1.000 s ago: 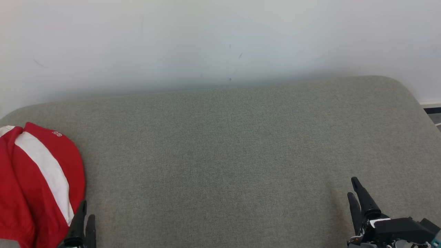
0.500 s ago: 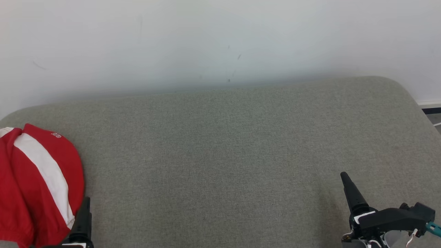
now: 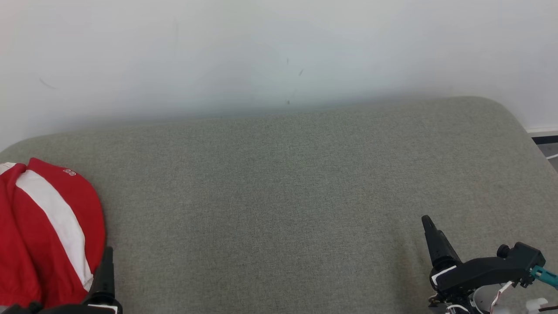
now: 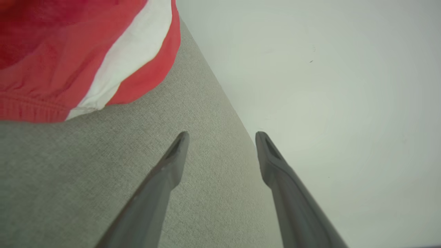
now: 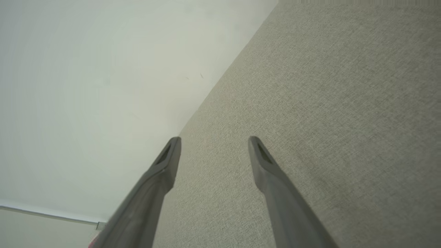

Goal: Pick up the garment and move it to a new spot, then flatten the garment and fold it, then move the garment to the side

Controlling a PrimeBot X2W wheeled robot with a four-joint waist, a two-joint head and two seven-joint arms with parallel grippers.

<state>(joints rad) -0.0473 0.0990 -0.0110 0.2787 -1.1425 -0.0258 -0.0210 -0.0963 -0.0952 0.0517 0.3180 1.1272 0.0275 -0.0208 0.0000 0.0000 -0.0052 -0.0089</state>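
Observation:
The garment (image 3: pixel 43 226) is red with a white stripe and lies bunched at the far left of the grey fabric surface (image 3: pixel 279 196). My left gripper (image 3: pixel 107 257) sits at the garment's lower right edge, just beside the cloth. In the left wrist view the left gripper (image 4: pixel 222 136) is open and empty, with the garment (image 4: pixel 69 51) up and to the left of its fingers. My right gripper (image 3: pixel 429 229) hovers over bare fabric at the lower right, far from the garment. The right gripper (image 5: pixel 214 139) is open in its own wrist view, with nothing between the fingers.
A pale wall (image 3: pixel 279 52) rises directly behind the padded surface. The surface rounds off at the right corner, with a strip of floor (image 3: pixel 547 146) beyond it. Wide bare fabric lies between the two grippers.
My right gripper has turned at the wrist and shifted a little left and up; one finger now hides the other. The left gripper has turned slightly. The garment has stayed put.

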